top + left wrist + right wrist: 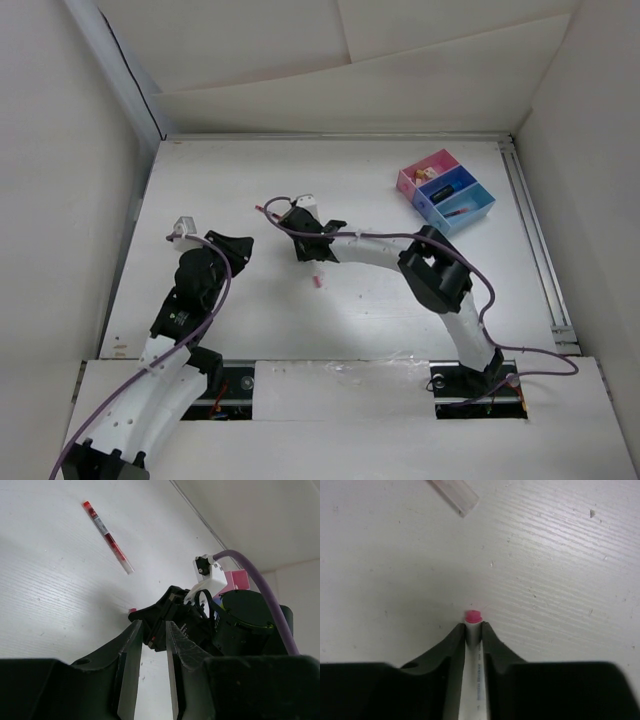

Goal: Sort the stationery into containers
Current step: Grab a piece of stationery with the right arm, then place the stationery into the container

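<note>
My right gripper [473, 625] is low over the table, shut on a white pen whose pink cap [473, 615] pokes out just past the fingertips. In the top view this gripper [310, 262] sits mid-table with the pink cap [318, 283] beside it. A red pen [107, 537] lies loose on the table beyond it; its clear end [455, 492] shows in the right wrist view. My left gripper [152, 625] hovers to the left, its jaws slightly apart and empty. The containers stand at the back right: pink [428, 172], dark blue [447, 190], light blue [466, 208].
Beige blocks lie in the pink tray, a dark marker in the dark blue one, a pink pen in the light blue one. White walls enclose the table on three sides. The right arm's purple cable [260, 585] loops close in front of my left gripper.
</note>
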`<state>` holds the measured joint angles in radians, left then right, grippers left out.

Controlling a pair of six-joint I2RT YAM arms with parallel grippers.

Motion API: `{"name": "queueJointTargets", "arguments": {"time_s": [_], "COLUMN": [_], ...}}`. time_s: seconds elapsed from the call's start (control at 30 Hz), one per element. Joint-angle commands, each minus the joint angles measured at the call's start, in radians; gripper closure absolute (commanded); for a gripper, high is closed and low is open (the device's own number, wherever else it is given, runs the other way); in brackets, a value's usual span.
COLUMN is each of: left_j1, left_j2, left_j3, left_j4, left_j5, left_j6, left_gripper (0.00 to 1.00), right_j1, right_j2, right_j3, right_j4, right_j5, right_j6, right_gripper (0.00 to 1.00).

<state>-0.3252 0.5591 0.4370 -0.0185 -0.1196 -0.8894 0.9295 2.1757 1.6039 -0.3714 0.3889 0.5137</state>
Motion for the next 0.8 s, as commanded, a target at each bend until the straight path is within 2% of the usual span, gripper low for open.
{"name": "queueJointTargets", "arguments": {"time_s": [0.0, 0.07, 0.17, 0.27, 0.33, 0.4, 0.53, 0.7, 0.77], "left_j1": [0.005, 0.005, 0.005, 0.005, 0.005, 0.005, 0.005, 0.005, 0.005], "left_j2": [-0.010, 0.001, 0.001, 0.012, 0.021, 0.067, 0.137, 0.159, 0.159], "left_j3": [-0.011, -0.001, -0.012, -0.012, -0.032, -0.032, -0.032, -0.075, -0.075], "left_j4": [0.058, 0.058, 0.071, 0.081, 0.117, 0.126, 0.188, 0.239, 0.250], "left_j5": [0.018, 0.027, 0.028, 0.037, 0.060, 0.074, 0.123, 0.155, 0.164], "left_j6": [-0.003, -0.003, -0.003, -0.003, -0.003, 0.006, 0.006, -0.003, -0.013], "left_gripper": [0.78, 0.78, 0.78, 0.78, 0.78, 0.78, 0.78, 0.78, 0.78], "right_j1": [-0.006, -0.015, -0.037, -0.101, -0.151, -0.260, -0.504, -0.884, -0.961], "right_j2": [0.052, 0.052, 0.013, -0.095, -0.229, -0.328, -0.629, -0.789, -0.789], "right_j3": [0.042, 0.042, 0.021, -0.007, -0.056, -0.116, -0.234, -0.347, -0.375], "right_j4": [-0.027, -0.027, -0.015, 0.009, 0.038, 0.051, 0.092, 0.146, 0.170], "right_j5": [0.002, 0.002, 0.002, -0.008, -0.008, -0.008, -0.031, -0.022, -0.022], "right_j6": [-0.003, -0.003, -0.003, 0.019, 0.032, 0.063, 0.170, 0.324, 0.365], "right_gripper": [0.81, 1.00, 1.00, 1.00, 1.00, 1.00, 1.00, 1.00, 1.00]}}
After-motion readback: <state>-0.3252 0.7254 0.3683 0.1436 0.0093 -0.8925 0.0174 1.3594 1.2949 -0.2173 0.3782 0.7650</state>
